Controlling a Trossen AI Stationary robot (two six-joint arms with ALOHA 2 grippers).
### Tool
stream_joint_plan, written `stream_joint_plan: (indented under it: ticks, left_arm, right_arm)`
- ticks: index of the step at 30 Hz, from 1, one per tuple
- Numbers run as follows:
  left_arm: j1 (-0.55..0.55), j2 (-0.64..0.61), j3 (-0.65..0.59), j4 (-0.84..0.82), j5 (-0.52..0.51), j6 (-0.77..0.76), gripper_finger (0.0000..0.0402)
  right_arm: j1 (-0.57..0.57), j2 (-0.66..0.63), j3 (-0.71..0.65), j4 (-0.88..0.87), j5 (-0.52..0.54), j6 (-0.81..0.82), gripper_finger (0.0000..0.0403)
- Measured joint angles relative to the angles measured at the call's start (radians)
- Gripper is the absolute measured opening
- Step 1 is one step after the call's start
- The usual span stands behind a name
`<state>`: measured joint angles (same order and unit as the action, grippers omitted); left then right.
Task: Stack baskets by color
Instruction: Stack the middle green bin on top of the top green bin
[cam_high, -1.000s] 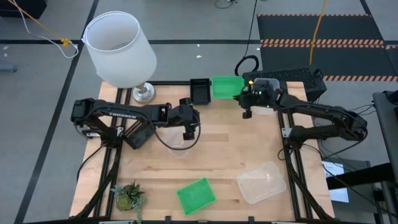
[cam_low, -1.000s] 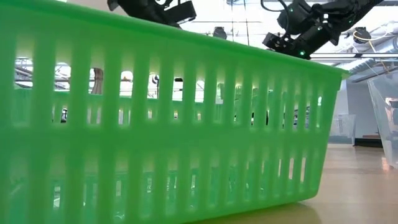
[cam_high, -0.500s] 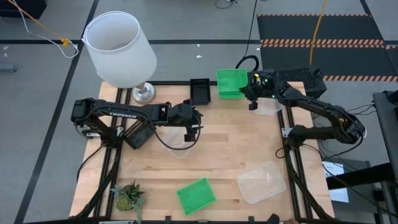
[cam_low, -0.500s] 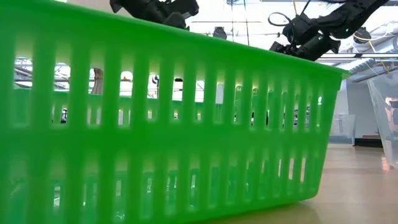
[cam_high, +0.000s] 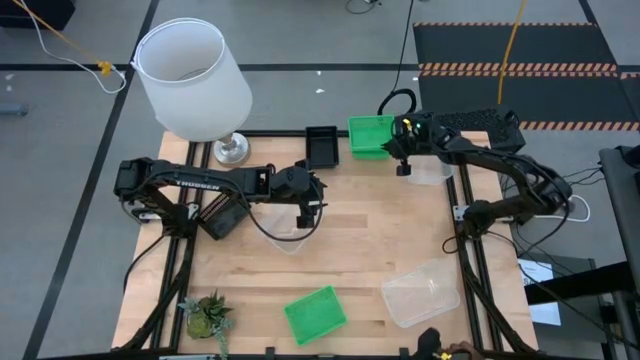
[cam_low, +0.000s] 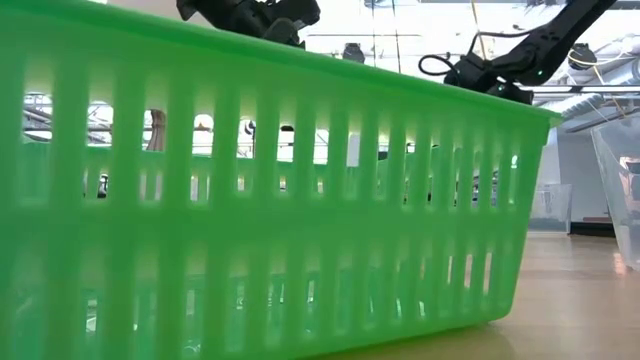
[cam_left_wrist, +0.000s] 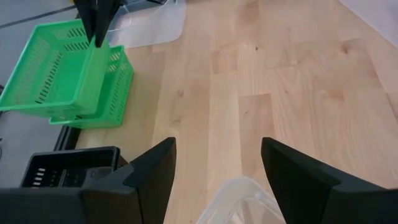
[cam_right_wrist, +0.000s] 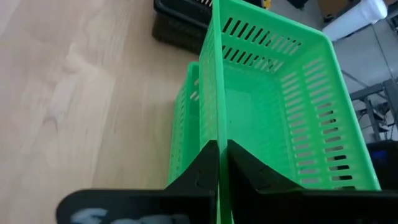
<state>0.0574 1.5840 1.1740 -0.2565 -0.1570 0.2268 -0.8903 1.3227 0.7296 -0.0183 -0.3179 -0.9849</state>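
A: Which baskets are seen, and what is held in them?

B: At the far edge of the table (cam_high: 350, 250), a green basket (cam_high: 370, 135) is gripped by its wall in the right gripper (cam_high: 397, 140), whose fingers are pressed together on the thin plastic. It is tilted over a second green basket (cam_right_wrist: 186, 124) beneath it and only partly nested. Just beside these a black basket (cam_high: 321, 146) is set. A third green one (cam_high: 315, 312) is found near the front edge, and a clear basket (cam_high: 420, 292) lies to its right. Another clear basket (cam_high: 285, 225) is placed under the left gripper (cam_high: 307, 210), whose fingers are spread apart with nothing between them. Nothing is seen inside any basket.

A: What is shown by one camera and not by another?

B: From above, a white lamp (cam_high: 192, 78) at the far left corner and a small plant (cam_high: 207, 315) at the front left are shown. In the right wrist view the pinch on the green wall and the lower green basket are made plain, which is hard to tell from overhead. In the left wrist view the tilted green pair and the clear rim below the open fingers (cam_left_wrist: 152, 180) are shown. The low view is almost filled by the slotted side of the front green basket, with only the arms seen over its rim.
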Motion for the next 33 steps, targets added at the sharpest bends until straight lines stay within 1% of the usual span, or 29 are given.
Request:
stream_joint_plan:
  ticks: [9, 13, 17, 26, 33]
  left_arm:
    - [0.0, 0.0, 0.0, 0.0, 0.0, 0.003, 0.0239]
    - [0.0, 0.0, 0.0, 0.0, 0.0, 0.003, 0.0239]
    - [0.0, 0.0, 0.0, 0.0, 0.0, 0.003, 0.0239]
    - [0.0, 0.0, 0.0, 0.0, 0.0, 0.002, 0.0239]
    - [0.0, 0.0, 0.0, 0.0, 0.001, 0.003, 0.0239]
  right_arm:
    - [-0.025, 0.006, 0.0, 0.0, -0.003, -0.004, 0.0006]
    - [-0.031, 0.006, 0.0, -0.001, -0.05, -0.004, 0.0006]
    - [-0.032, 0.008, 0.0, 0.0, -0.053, 0.0, 0.0006]
    - [-0.033, 0.075, 0.0, 0.015, -0.052, 0.003, 0.0007]
    - [-0.033, 0.101, 0.0, 0.057, -0.051, 0.013, 0.0025]
